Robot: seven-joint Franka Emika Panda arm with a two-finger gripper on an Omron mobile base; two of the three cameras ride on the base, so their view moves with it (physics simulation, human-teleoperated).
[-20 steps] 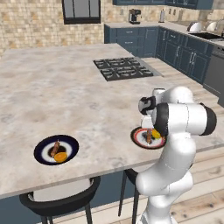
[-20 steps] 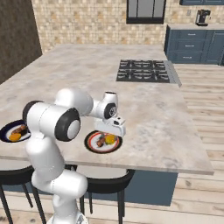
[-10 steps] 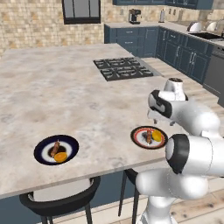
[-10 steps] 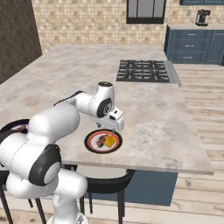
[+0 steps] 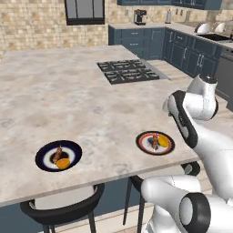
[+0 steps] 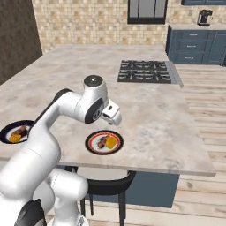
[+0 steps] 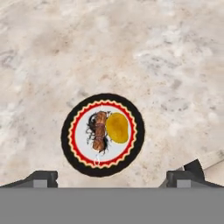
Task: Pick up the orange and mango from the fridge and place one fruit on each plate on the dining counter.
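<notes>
On the dining counter [image 5: 91,104] the red-rimmed plate [image 5: 155,143] holds the yellow mango [image 5: 163,141] beside a brown sausage-like piece. To its left, the blue-rimmed plate [image 5: 58,155] carries the orange [image 5: 63,163] and another brown piece. My gripper [image 6: 115,122] hangs open a little above the red-rimmed plate [image 6: 104,142], with nothing between its fingers. In the hand view the gripper [image 7: 112,178] looks straight down on that plate [image 7: 103,166] and the mango [image 7: 117,127]. The fridge is out of view.
A black gas hob [image 5: 129,71] is set into the far side of the counter. Both plates lie close to the counter's near edge, with dark stools [image 5: 63,209] tucked below it. Blue wall cabinets [image 5: 145,41] stand behind.
The gripper has let go of the mango, opened wide and risen off the red-rimmed plate. The arm has swung up and back. The mango stays on the plate.
</notes>
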